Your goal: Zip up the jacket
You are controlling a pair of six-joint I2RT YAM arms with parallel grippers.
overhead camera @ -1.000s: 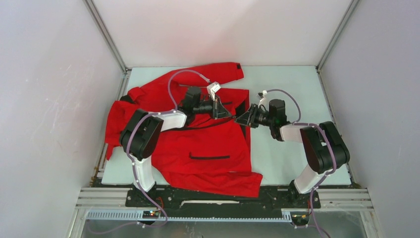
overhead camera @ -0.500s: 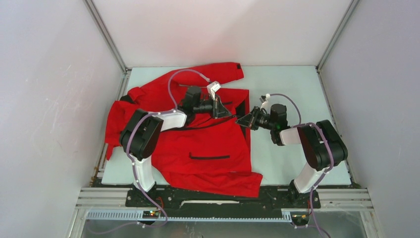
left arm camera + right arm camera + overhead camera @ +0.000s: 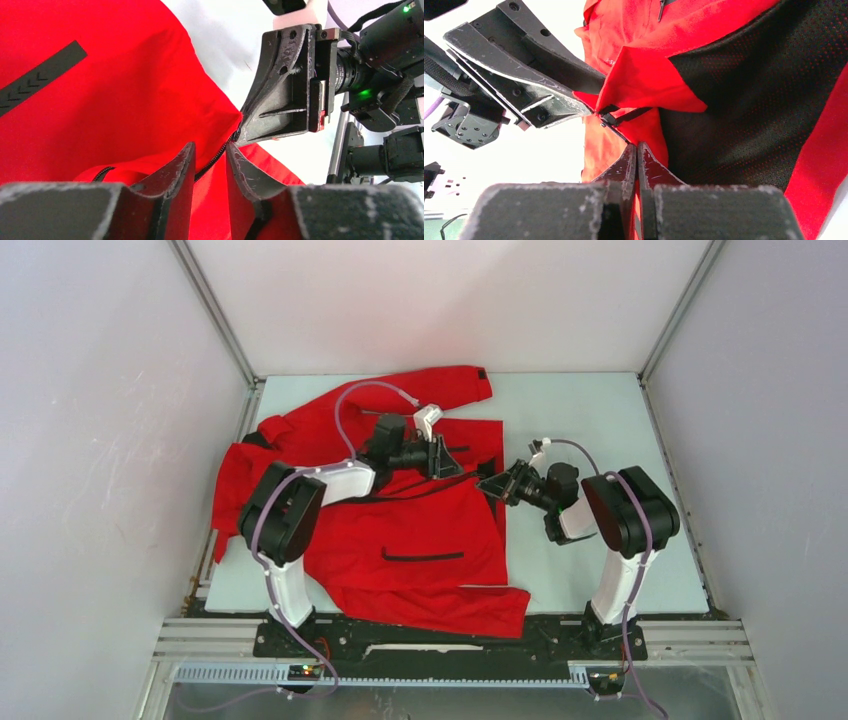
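The red jacket [image 3: 400, 530] lies spread over the left and middle of the table. Its black front zipper [image 3: 220, 152] runs up between my left fingers to the right gripper's tip. My left gripper [image 3: 447, 458] is over the jacket's front edge. Its jaws [image 3: 210, 147] stand a narrow gap apart, with the zipper line and red fabric in the gap. My right gripper [image 3: 487, 483] is shut [image 3: 637, 146] on the jacket's edge at the zipper's end, just below a small black zip pull [image 3: 606, 120]. The left fingers [image 3: 539, 85] touch a raised fabric fold.
Black mesh lining [image 3: 749, 100] shows where the front panel is folded open. A black pocket zip [image 3: 423, 557] lies on the near panel. A sleeve [image 3: 440, 385] reaches toward the back wall. Bare table [image 3: 590, 410] lies to the right, and side walls close in on both sides.
The right arm's elbow has swung left, closer to the jacket, while its gripper has stayed at the zipper end. The left gripper has hardly moved.
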